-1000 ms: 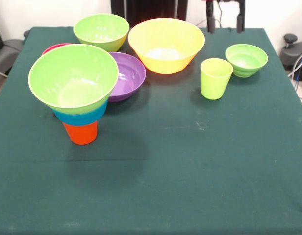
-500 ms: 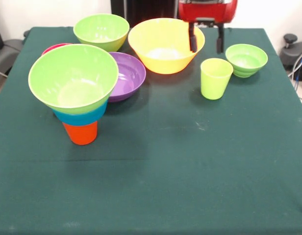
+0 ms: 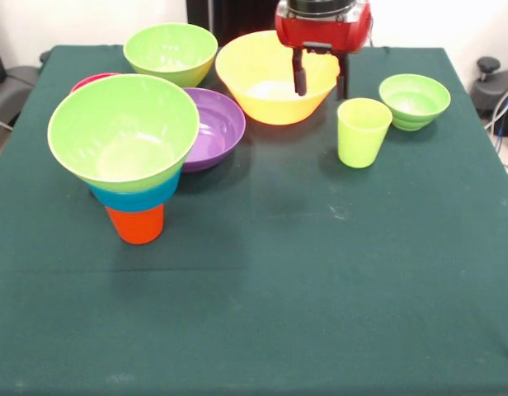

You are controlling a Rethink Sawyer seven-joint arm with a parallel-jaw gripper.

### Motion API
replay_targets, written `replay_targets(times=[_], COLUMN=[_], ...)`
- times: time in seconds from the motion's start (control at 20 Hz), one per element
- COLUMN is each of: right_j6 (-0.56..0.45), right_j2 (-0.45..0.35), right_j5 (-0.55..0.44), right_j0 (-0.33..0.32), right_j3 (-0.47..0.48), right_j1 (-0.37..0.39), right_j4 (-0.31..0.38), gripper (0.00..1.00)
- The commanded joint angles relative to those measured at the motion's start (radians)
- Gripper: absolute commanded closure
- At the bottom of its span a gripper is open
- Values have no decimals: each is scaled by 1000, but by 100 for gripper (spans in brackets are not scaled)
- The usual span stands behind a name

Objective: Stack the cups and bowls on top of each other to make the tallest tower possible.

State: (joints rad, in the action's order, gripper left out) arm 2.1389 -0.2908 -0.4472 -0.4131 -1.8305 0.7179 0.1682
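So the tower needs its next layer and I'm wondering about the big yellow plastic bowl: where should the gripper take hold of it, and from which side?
Probably the rim of the big yellow plastic bowl, from straight above. It stands upright and too wide to span, so the open gripper should straddle the thin wall, one finger inside, one outside.
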Motion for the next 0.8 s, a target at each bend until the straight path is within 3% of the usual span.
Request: replay_targets(times=[0.05,0.8], right_j6=[95,98], right_j2=[27,44], right_j5=[57,127], right_j0=[28,28], right_j3=[15,-17], right_j1=[-26,-64], right_j4=[15,17], gripper=[0,0])
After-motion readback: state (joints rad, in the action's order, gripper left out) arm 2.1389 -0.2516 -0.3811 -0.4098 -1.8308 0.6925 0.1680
